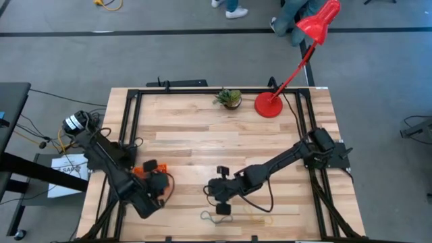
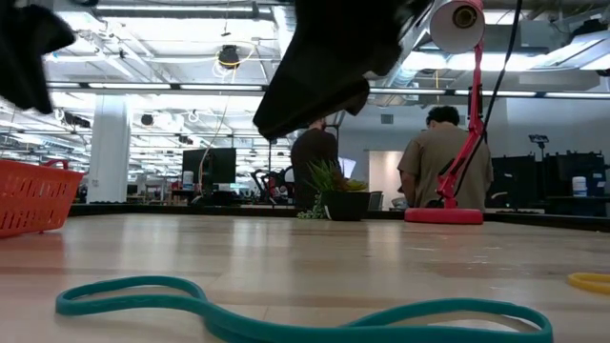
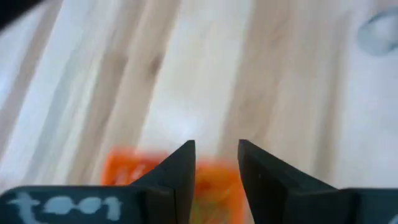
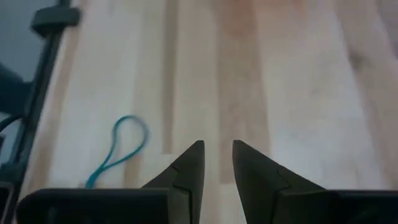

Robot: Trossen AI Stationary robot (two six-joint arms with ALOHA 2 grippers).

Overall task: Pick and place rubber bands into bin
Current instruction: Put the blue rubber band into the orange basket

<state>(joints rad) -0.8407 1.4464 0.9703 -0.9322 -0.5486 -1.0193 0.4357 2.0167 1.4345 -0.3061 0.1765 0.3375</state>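
Note:
The orange bin [image 1: 139, 170] sits at the table's left and shows blurred beneath my left gripper's fingers in the left wrist view [image 3: 211, 186]. My left gripper [image 3: 217, 152] hovers over it, open, with nothing between its fingers. A green rubber band [image 1: 214, 217] lies flat near the front edge, and a yellow rubber band [image 1: 256, 217] lies to its right. My right gripper [image 4: 217, 155] hangs open above the bare wood beside the green band [image 4: 118, 152]. In the low view the green band [image 2: 286, 310] lies in front and the bin [image 2: 33, 195] stands at the left.
A red lamp's round base [image 1: 268, 104] and a small potted plant [image 1: 229, 98] stand at the far edge. Black frame rails [image 1: 131, 121] run along the table's left and right sides. Bare wood lies between the arms. People stand in the room beyond the table.

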